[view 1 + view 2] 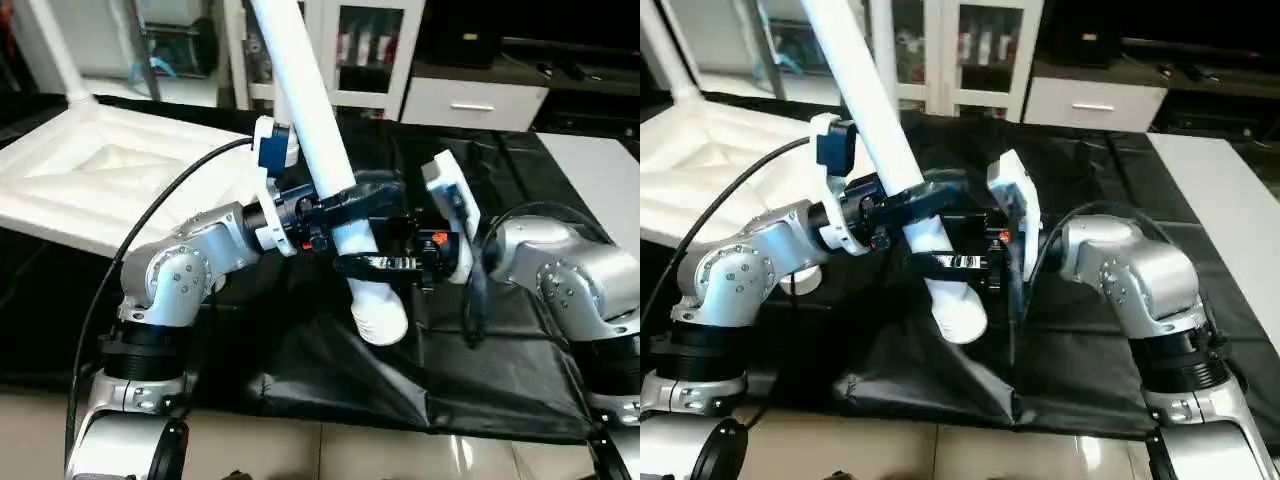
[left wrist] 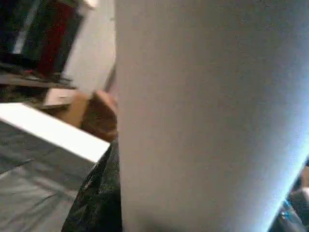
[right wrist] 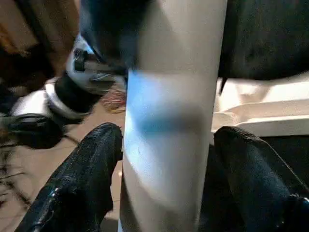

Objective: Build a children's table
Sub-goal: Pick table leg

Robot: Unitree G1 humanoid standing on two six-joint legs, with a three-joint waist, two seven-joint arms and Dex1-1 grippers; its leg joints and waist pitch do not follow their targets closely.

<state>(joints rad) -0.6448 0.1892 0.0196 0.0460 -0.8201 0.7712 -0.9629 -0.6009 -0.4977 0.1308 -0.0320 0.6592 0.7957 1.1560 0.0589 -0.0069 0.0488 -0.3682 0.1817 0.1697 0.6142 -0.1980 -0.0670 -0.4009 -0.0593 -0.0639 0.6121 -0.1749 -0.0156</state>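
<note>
Leg [image 1: 318, 140] tilted | left tool [image 1: 345, 205] clenched on leg | right tool [image 3: 166, 159] apparently released, fingers [image 3: 87, 179] astride

Black-draped work table [image 1: 480, 380]; white glass-door cabinet [image 1: 365, 50] and white drawer unit [image 1: 475, 100] behind; pale tiled floor [image 1: 400, 455].

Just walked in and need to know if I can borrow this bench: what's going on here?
The robot is midway through assembling a children's table. Its left gripper is clamped around a white tube leg, which slants up over the black-draped work table. The right gripper straddles the same leg lower down, fingers standing apart from it. The white tabletop lies upside down at the robot's left, one leg already standing in a corner socket.
</note>
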